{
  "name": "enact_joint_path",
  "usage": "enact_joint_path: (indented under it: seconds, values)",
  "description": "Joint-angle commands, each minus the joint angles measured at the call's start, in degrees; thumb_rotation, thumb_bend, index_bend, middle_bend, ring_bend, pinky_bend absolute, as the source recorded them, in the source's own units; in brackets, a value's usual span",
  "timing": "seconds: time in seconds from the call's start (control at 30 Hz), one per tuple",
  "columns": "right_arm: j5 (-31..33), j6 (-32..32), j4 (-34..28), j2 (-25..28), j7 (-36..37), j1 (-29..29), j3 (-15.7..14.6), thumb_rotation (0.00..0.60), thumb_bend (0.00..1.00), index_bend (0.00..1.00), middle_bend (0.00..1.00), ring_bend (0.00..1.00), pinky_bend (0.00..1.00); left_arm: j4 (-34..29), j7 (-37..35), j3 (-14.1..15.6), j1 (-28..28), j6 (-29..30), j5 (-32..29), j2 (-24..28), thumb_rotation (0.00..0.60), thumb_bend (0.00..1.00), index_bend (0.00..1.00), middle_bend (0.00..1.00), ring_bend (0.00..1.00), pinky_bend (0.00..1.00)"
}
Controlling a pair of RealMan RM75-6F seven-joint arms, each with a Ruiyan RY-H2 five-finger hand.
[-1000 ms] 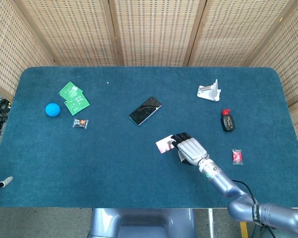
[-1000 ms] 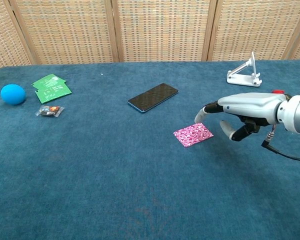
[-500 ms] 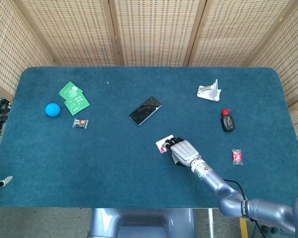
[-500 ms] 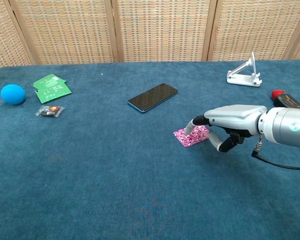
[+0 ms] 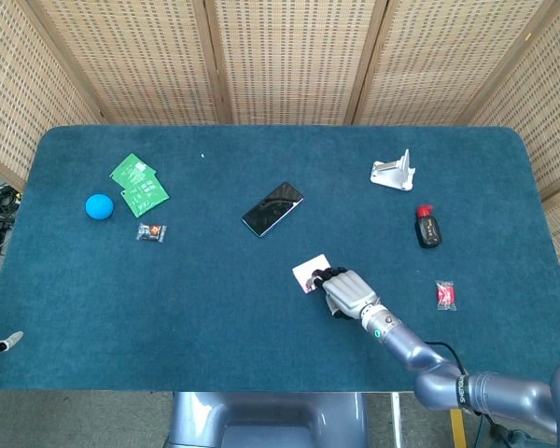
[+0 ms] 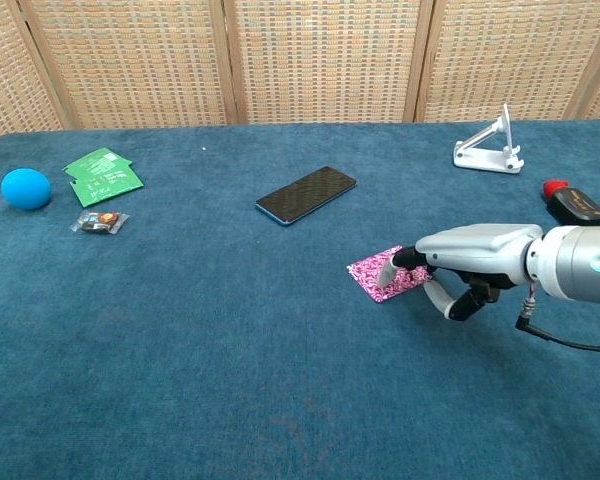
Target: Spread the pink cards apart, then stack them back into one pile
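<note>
My right hand [image 6: 460, 262] rests fingertips on the near-right edge of the pink patterned card pile [image 6: 383, 272], flat mid-table; fingers bent, nothing gripped. Pile extends left of my hand; left hand's fingertips just in view at the left edge.

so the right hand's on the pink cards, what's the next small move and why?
Probably press down lightly and drag the fingertips sideways to fan the top card off. The right hand rests its fingertips on the pink cards, which lie in one pile on the table.
</note>
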Motion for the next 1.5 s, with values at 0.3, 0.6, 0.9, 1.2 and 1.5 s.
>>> enact_joint_path:
  seconds: [0.3,0.6,0.9,1.2,1.5]
  values:
    - [-2.1,-1.5,-8.2,5.4,-0.5,0.6,-5.0,0.6,1.0,0.2,0.2,0.17,0.23,-0.2,-0.2,-0.1,-0.1,-0.1,-0.2,0.1,0.6,0.0,0.0,0.0,0.0,0.0]
    - [-2.9,-1.9,-13.8,8.6,-2.2,1.4,-8.3,0.6,1.0,0.2,0.2,0.17,0.23,-0.3,-0.5,0.0,0.1,0.3,0.2,0.3,0.6,0.0,0.0,0.0,0.0,0.0]
    - [-5.9,5.1,-13.0,8.8,2.1,0.4,-4.0,0.6,1.0,0.19,0.2,0.17,0.24,-0.3,-1.2,0.0,0.3,0.7,0.4,0.5,0.6,0.0,0.0,0.0,0.0,0.0]
    - [-6.7,5.4,-4.8,3.4,4.8,2.2,-0.7,0.6,1.0,0.19,0.2,0.17,0.24,-0.4,-0.8,0.1,0.1,0.5,0.5,0.4,0.6,0.0,0.0,0.0,0.0,0.0]
    - [-2.1,3.8,-1.9,-0.5,-0.7,4.4,-1.8,0.6,1.0,0.19,0.2,0.17,0.24,-0.1,-1.4,-0.1,0.1,0.3,0.1,0.5,0.6,0.0,0.0,0.0,0.0,0.0]
